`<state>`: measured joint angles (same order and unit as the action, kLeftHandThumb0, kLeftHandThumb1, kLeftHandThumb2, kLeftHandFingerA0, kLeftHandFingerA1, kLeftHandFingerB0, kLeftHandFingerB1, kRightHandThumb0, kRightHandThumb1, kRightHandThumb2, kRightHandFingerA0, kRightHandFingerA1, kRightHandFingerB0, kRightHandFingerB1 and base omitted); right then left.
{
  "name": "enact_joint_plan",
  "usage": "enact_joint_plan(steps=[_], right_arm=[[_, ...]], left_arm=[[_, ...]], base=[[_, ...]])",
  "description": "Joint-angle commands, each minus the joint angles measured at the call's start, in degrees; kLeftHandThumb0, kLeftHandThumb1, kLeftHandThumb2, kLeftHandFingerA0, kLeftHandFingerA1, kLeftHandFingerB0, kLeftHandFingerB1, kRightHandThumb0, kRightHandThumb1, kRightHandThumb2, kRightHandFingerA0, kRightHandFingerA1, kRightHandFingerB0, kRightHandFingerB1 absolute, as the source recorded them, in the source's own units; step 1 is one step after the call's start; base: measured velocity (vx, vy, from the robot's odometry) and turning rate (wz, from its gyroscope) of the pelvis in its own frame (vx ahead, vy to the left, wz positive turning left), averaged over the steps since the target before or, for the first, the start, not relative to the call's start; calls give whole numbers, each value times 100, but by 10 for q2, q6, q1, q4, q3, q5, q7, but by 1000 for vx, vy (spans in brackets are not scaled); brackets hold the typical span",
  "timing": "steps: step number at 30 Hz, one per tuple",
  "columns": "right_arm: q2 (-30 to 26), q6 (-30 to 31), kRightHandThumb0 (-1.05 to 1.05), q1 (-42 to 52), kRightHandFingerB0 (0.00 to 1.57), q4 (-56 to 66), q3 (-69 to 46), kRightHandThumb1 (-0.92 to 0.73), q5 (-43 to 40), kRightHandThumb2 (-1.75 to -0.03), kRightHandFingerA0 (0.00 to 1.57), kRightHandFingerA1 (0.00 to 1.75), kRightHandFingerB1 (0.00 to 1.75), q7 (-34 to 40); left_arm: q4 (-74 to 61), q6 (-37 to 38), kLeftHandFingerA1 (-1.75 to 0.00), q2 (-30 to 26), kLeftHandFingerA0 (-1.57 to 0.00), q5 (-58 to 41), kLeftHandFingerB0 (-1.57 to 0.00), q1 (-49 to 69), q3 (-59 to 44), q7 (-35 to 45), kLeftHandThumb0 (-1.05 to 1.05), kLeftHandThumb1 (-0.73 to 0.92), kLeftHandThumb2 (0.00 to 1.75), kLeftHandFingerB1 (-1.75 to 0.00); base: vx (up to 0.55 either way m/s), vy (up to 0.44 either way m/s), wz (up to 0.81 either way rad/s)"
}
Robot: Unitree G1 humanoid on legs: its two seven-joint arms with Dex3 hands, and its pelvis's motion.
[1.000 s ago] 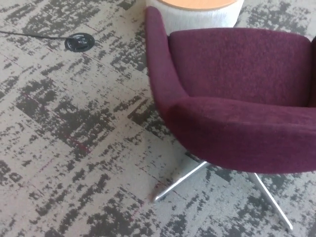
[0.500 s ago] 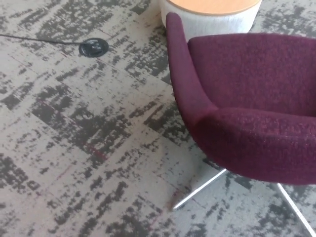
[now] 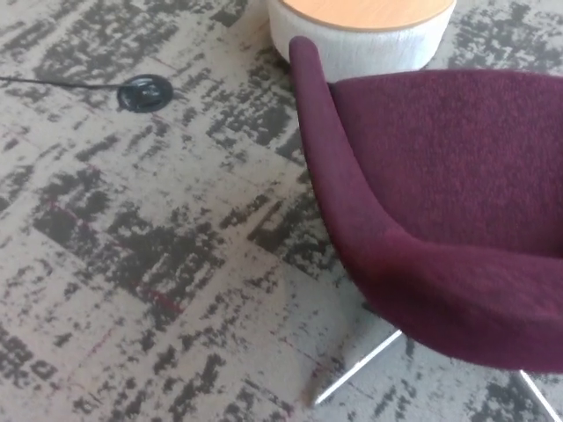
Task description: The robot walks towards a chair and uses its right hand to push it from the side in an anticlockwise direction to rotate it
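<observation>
Mottled grey carpet [image 3: 132, 264] carries the plum upholstered swivel chair [image 3: 440, 220] at right, beside a round wood-topped side table [image 3: 361, 35]. Neither hand visible; fingers' state unknown. Chair likely heavy, padded; push its firm side edge.

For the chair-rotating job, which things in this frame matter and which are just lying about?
Job:
purple chair
its metal legs

Lying about:
round table
floor socket
black cable
patterned carpet

No robot hand is in view.
</observation>
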<state>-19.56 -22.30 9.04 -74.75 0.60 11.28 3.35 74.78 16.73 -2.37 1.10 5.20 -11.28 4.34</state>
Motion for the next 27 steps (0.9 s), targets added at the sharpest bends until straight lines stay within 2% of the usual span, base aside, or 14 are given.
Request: enact_joint_plan(steps=[1,8,9,10,11,12,13,16,17,21,22,25,26,27], right_arm=[[-6,-7,-39,0,1,0,1,-43,2,-102,0,50,53,2],[-11,-4,-39,-3,1,4,12,-43,12,-103,0,51,53,9],[-10,-2,-79,-4,3,4,9,-58,8,-94,6,47,49,4],[-10,-1,-79,-4,3,4,8,-58,6,-94,6,47,49,3],[-8,-2,-39,-5,1,2,4,-41,1,-102,0,51,53,0],[-8,-6,-79,-5,3,3,1,-57,-1,-95,11,51,48,-4],[-8,-7,-39,-5,2,2,1,-38,-1,-101,0,51,53,-5],[-9,2,-40,-10,1,1,4,-39,3,-101,0,51,53,-5],[-9,4,-78,-11,7,0,4,-74,3,-62,11,38,41,-5],[-8,-10,-79,-10,3,3,-3,-57,-4,-94,11,50,47,-12],[-8,-6,-39,-15,1,5,-2,-42,-3,-101,0,50,53,-11],[-7,0,-39,-22,1,3,1,-42,2,-101,0,50,53,-8],[-7,3,-75,-24,7,2,3,-72,4,-62,12,36,39,-7],[-7,1,-78,-23,6,2,6,-71,7,-63,11,37,39,-5]], left_arm=[[-1,1,-49,-4,-35,-8,-29,1,-5,-7,-80,68,74,-38],[-5,11,-47,1,-37,-21,-30,5,-20,10,-74,78,61,-32],[-4,10,-47,0,-37,-17,-31,5,-19,5,-75,78,64,-33],[-4,10,-47,0,-37,-16,-31,5,-18,3,-75,78,64,-33],[-3,9,-45,-1,-37,-14,-30,6,-18,3,-75,79,62,-32],[-2,9,-45,-1,-37,-18,-29,7,-22,8,-75,78,63,-32],[-2,7,-46,-1,-38,-16,-31,7,-20,5,-76,79,64,-32],[-2,8,-46,-2,-37,-15,-31,7,-19,5,-75,78,64,-33],[-2,5,-50,-2,-40,-13,-33,7,-17,4,-77,78,63,-35],[-1,-1,-49,-3,-42,-5,-34,4,-7,-8,-76,77,63,-37],[-3,7,-50,-4,-41,6,-34,1,6,-9,-75,80,64,-35],[-4,1,-48,-6,-39,6,-30,-9,12,-6,-80,78,64,-31],[-6,3,-48,-8,-33,7,-26,-11,15,-2,-81,79,65,-31],[-7,1,-55,-8,-24,3,-16,-15,13,5,-80,62,100,-45]], base=[[287,215,-4],[179,46,7],[190,-70,10],[53,-96,8],[171,-114,11],[226,-160,13],[187,-222,-72],[151,-254,7],[112,-101,-3],[32,-11,-4],[29,64,-9],[6,125,-8],[-10,177,-2],[-5,208,13]])
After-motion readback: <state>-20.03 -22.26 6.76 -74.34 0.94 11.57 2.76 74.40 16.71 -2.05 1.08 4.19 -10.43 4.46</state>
